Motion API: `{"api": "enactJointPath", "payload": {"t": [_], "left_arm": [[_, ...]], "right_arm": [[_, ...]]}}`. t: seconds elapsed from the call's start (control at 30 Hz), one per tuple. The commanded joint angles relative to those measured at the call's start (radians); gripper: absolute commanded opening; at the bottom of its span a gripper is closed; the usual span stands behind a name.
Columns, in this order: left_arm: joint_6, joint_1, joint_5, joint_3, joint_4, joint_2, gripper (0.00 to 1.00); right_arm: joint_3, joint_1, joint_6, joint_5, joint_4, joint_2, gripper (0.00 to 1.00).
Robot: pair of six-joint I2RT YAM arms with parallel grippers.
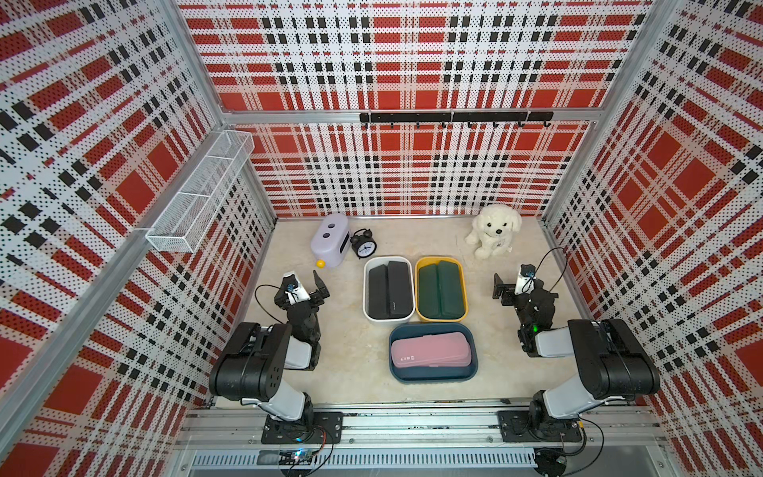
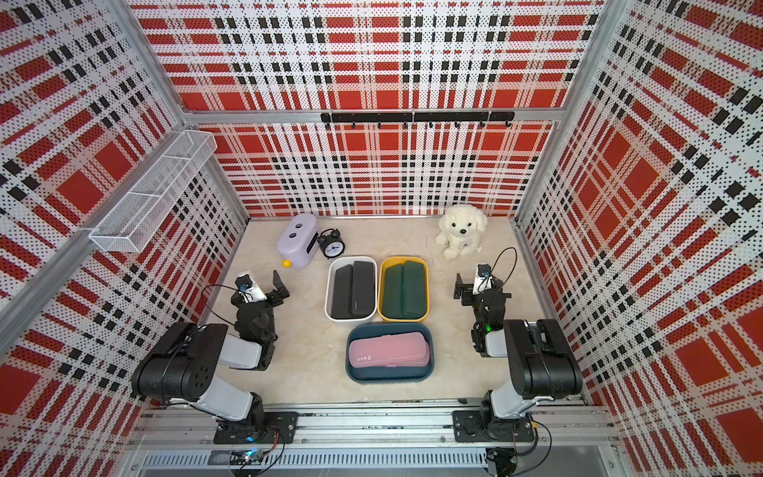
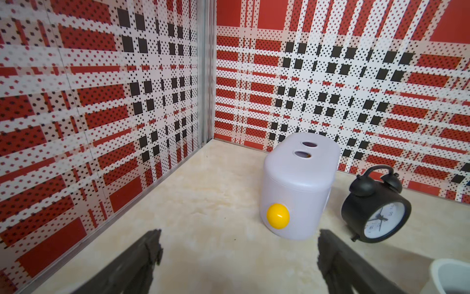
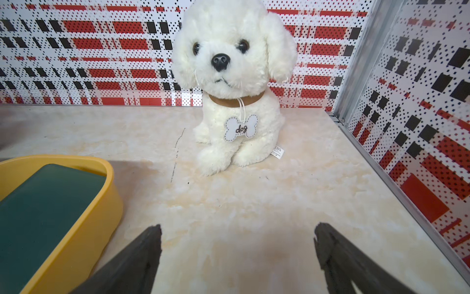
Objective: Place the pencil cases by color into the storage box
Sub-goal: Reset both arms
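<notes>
Both top views show the sorting apparently done. Two black pencil cases [image 1: 389, 291] lie side by side in the white bin [image 1: 366, 297], two dark green pencil cases [image 1: 439, 291] are in the yellow bin [image 1: 465, 305], and the pink pencil cases [image 1: 429, 350] appear stacked in the blue bin [image 1: 433, 376]. None lies loose on the worktop [image 1: 351, 363].

The left pincer [image 3: 239, 241] has its jaws spread wide and empty, beside the white bin and near the lilac box [image 3: 297, 188] and alarm clock [image 3: 376, 213]. The right pincer [image 4: 237, 234] is equally wide apart and holds nothing, beside the yellow bin and facing the plush dog [image 4: 229, 84].

The likely risk is a careless swing: either arm could clip a bin rim and shift it, or the left arm could topple the alarm clock. The upper pink case sits slightly skewed and might slide if its bin is jolted.
</notes>
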Motion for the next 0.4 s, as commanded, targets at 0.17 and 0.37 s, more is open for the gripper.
{"api": "enactJointPath", "payload": {"t": [0.17,0.37], "left_arm": [[0.008,0.004,0.007,-0.003,0.006,-0.004,0.99],[0.009,0.005,0.007,-0.003,0.007,-0.005,0.99]], "right_arm": [[0.002,0.0,0.003,-0.006,-0.016,-0.005,1.0],[-0.002,0.0,0.003,-0.006,-0.008,-0.007,1.0]]}}
